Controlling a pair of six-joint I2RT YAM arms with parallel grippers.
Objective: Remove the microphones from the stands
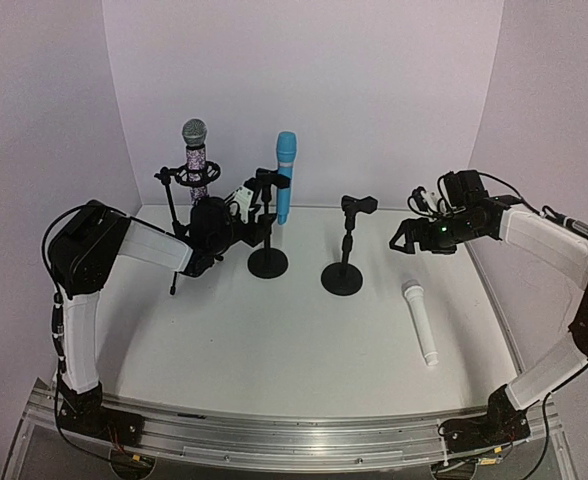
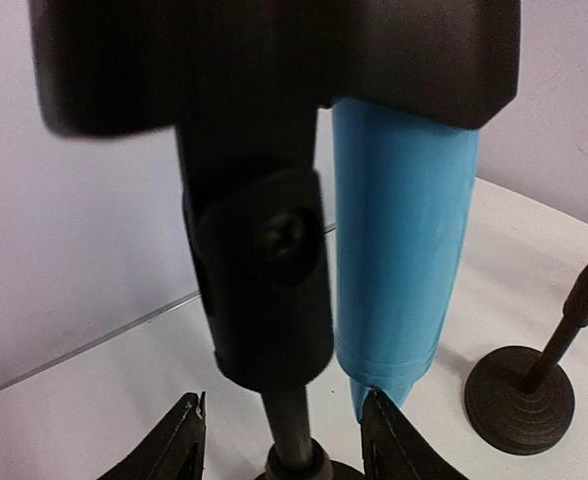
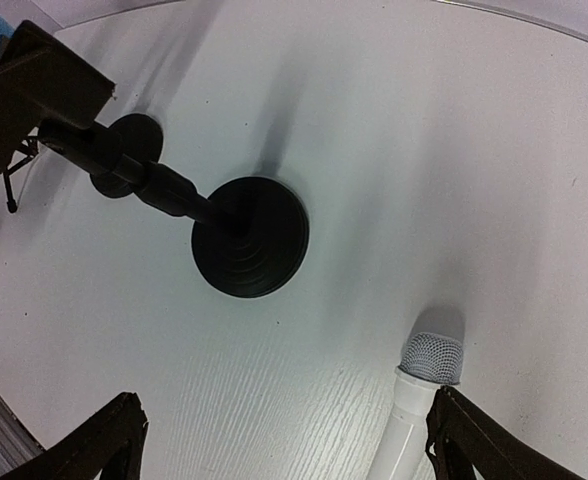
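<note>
A blue microphone (image 1: pixel 286 176) stands upright in the clip of a black round-base stand (image 1: pixel 268 262). My left gripper (image 1: pixel 249 212) is open at that stand. In the left wrist view its jaws (image 2: pixel 284 400) straddle the stand's pole (image 2: pixel 291 425) just below the clip joint (image 2: pixel 264 290), with gaps on both sides. The blue microphone's tail (image 2: pixel 404 240) hangs just above the right fingertip (image 2: pixel 374 410). My right gripper (image 1: pixel 404 240) is open and empty, raised above the table at the right.
An empty black stand (image 1: pixel 343 276) is in the middle, also in the right wrist view (image 3: pixel 251 236). A white microphone (image 1: pixel 420 322) lies on the table right of it (image 3: pixel 432 358). A patterned microphone (image 1: pixel 195 160) sits on a tripod stand at the back left.
</note>
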